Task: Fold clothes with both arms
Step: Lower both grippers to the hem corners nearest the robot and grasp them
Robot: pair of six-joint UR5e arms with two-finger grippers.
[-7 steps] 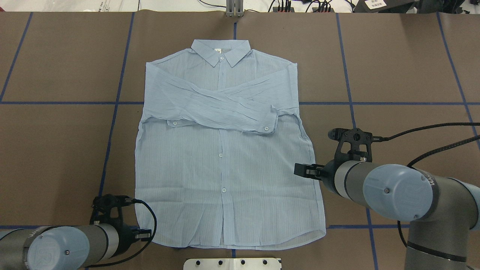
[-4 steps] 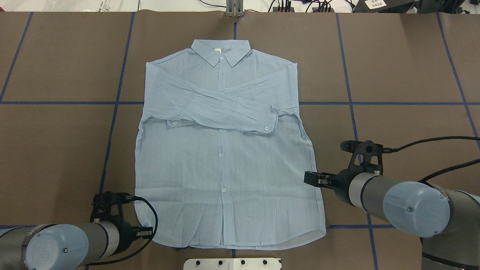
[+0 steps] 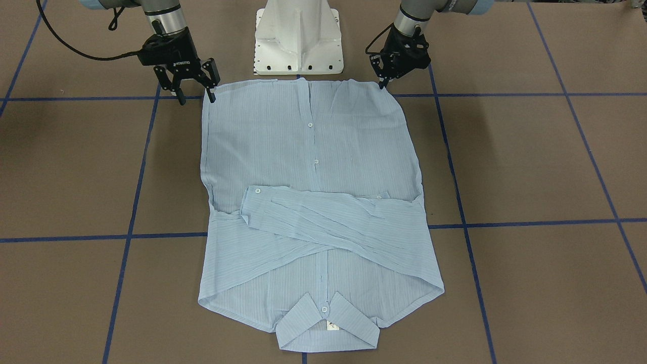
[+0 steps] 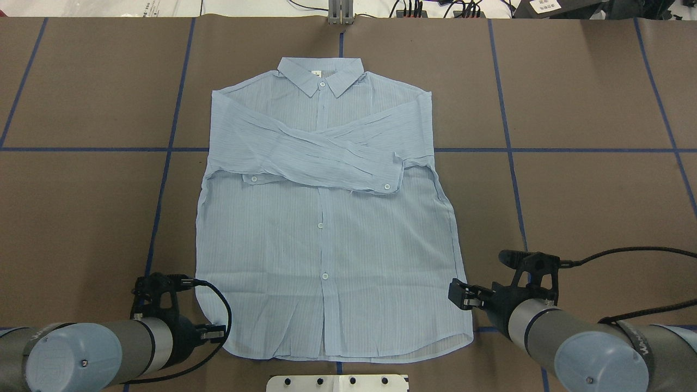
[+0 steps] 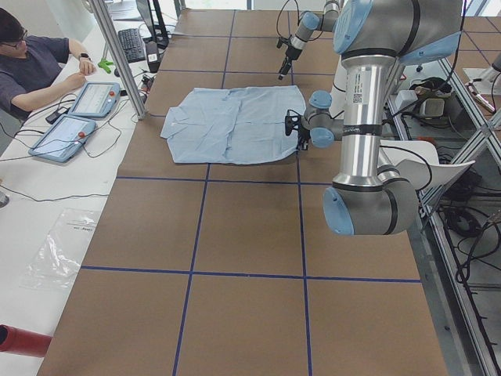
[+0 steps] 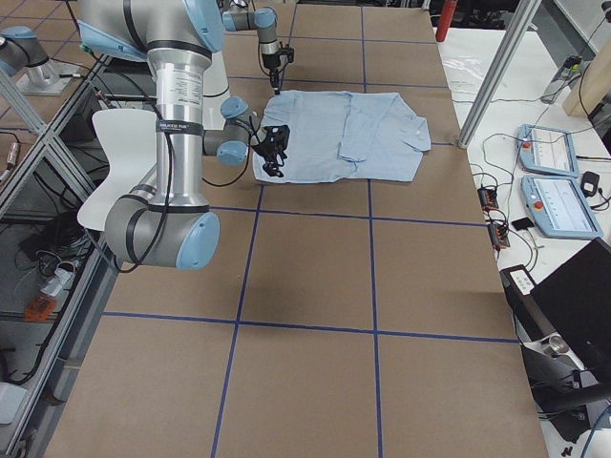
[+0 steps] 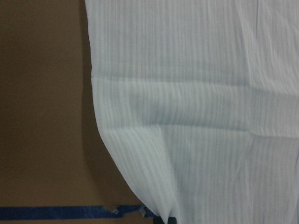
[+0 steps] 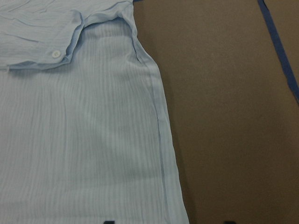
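The pale blue striped shirt lies flat, front up, on the brown table, with its collar on the far side and both sleeves folded across the chest. It also shows in the front view. My left gripper is low at the shirt's near left hem corner and is shut; the front view shows it edge-on. My right gripper is open at the near right side edge. In the front view one finger hovers above the hem corner. The right wrist view shows the shirt's side edge between the fingertips.
The white pedestal base stands just behind the shirt's hem, between the arms. Blue tape lines cross the brown table. An operator sits with tablets beyond the collar end.
My right gripper has moved back along the shirt's right edge toward the robot, down to the hem corner. The left gripper has barely shifted. The shirt has not moved.
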